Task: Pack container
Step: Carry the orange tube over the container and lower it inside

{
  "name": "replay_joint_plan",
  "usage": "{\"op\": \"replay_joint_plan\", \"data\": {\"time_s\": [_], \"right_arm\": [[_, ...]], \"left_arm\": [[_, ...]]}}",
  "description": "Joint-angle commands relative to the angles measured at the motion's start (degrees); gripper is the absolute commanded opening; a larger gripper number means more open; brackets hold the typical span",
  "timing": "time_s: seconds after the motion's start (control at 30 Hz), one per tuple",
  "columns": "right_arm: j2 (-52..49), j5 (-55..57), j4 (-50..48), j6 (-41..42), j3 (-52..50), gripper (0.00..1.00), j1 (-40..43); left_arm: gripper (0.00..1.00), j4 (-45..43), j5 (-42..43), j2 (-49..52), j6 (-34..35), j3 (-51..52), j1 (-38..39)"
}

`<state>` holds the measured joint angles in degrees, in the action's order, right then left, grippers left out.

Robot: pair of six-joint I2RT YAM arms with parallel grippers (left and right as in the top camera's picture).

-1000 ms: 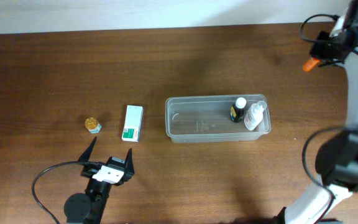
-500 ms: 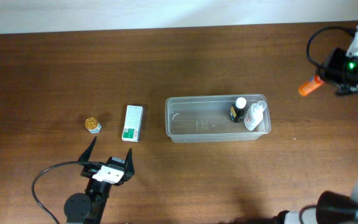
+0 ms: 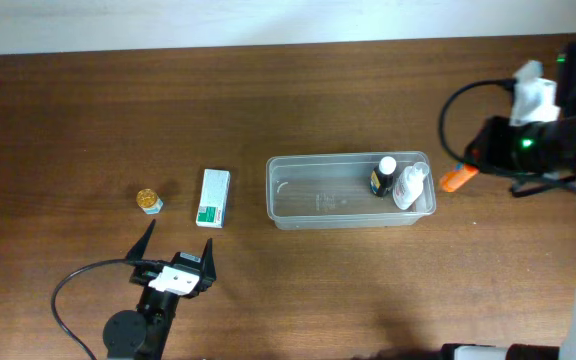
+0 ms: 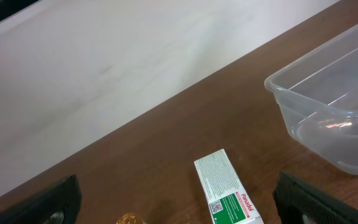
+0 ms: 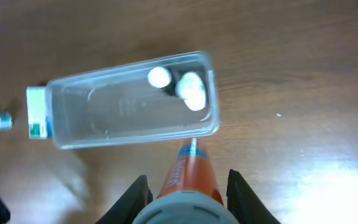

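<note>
**A:** Container, position?

**B:** Container [image 3: 313, 200] sits mid-table on the brown wooden table [image 3: 88, 110]. Upright, open top, long side running left to right.

**A:** Contents?

**B:** Two bottles, both crowded into the right end. A dark bottle [image 3: 382, 177] with a white cap stands upright. A pale bottle [image 3: 410, 187] is touching it on the right, close against the end wall. It looks tilted from above, though I cannot tell how far.

**A:** Right arm?

**B:** Right gripper [image 5: 188, 182] hangs just right of the container's right end. Jaws narrow, clamped on an orange bottle [image 3: 453, 179] with a blue band and a printed label. The orange end points toward the container. In the wrist view the tip lies just outside the rim, not over the inside. Held well above the wood.

**A:** Left arm?

**B:** Left gripper [image 3: 176, 246] is at the near left of the table, well apart from the container. Jaws spread wide and empty, fingertips pointing toward the far side.

**A:** Loose items?

**B:** A white-and-green box [image 3: 213, 197] lies flat just beyond the left gripper. It is left of the container with a gap of bare wood between them. A small jar [image 3: 148, 201] with a gold lid stands left of the box, near it but not touching. In the left wrist view the box lies between the two fingers, with the container's left corner at far right.
</note>
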<state>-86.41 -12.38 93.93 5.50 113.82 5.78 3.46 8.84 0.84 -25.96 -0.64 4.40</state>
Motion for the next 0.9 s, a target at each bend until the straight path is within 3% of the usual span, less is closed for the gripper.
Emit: {"op": "replay_joint_plan", "data": {"time_s": [0.0, 0.4, 0.87], "right_arm": [[0.76, 2.54, -0.33, -0.55, -1.05, 0.20, -4.61], [0.76, 2.51, -14.80, 2.49, -19.06, 0.20, -11.82], [0.76, 2.51, -30.16, -0.76, -33.70, 0.20, -11.87]], "left_arm": [[0.99, 0.26, 0.81, -0.50, -0.31, 0.13, -0.35], [0.99, 0.26, 0.81, -0.50, -0.31, 0.13, -0.35], [0.99, 0.26, 0.83, -0.50, -0.31, 0.13, -0.35]]}}
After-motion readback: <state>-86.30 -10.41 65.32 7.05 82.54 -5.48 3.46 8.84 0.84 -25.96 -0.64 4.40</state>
